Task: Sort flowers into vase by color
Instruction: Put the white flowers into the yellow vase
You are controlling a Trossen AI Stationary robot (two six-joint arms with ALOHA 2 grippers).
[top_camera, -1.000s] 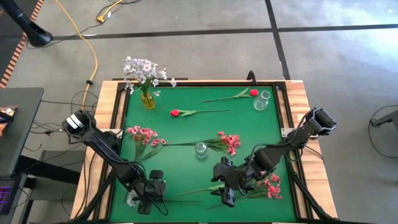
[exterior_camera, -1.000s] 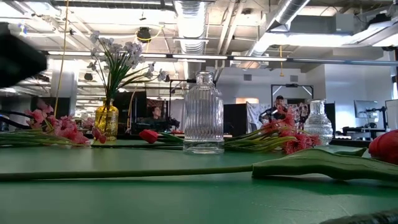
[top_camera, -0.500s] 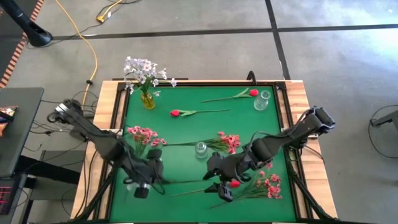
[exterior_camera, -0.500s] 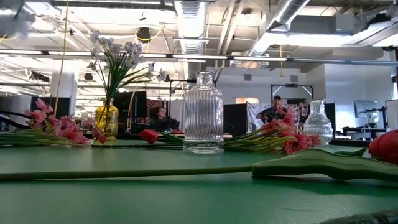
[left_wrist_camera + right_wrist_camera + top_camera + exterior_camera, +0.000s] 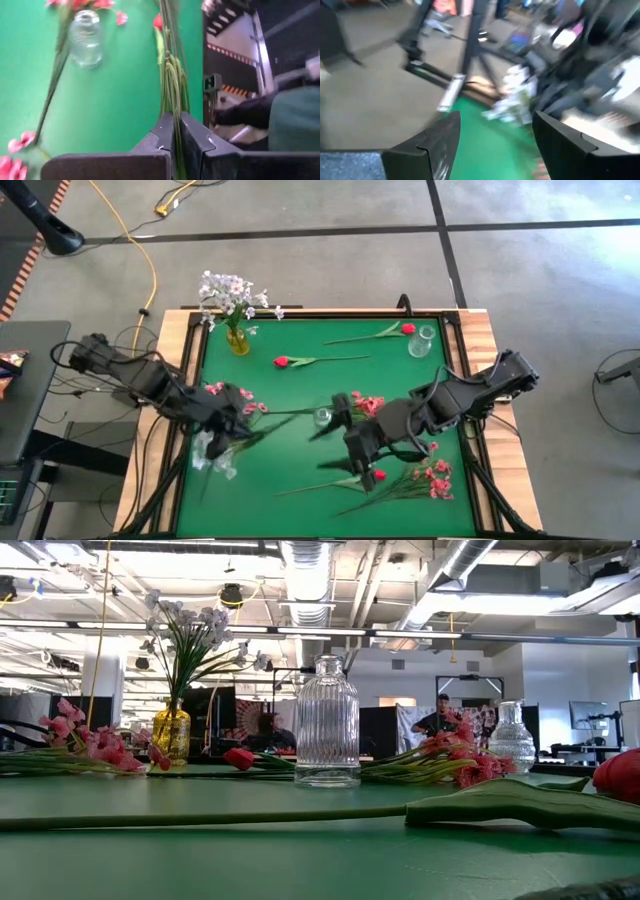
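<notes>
Left gripper (image 5: 176, 131) clamps green flower stems (image 5: 172, 80), probably whitish, left of the clear ribbed vase (image 5: 322, 418); right gripper (image 5: 342, 438) gapes beside it.

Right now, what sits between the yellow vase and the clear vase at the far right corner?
High view: only two red buds on their green stems lie between yellow vase and clear vase.

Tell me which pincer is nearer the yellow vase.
Left. The left pincer, shut on green stems, sits below the yellow vase on its own side; the open right pincer is across the mat.
</notes>
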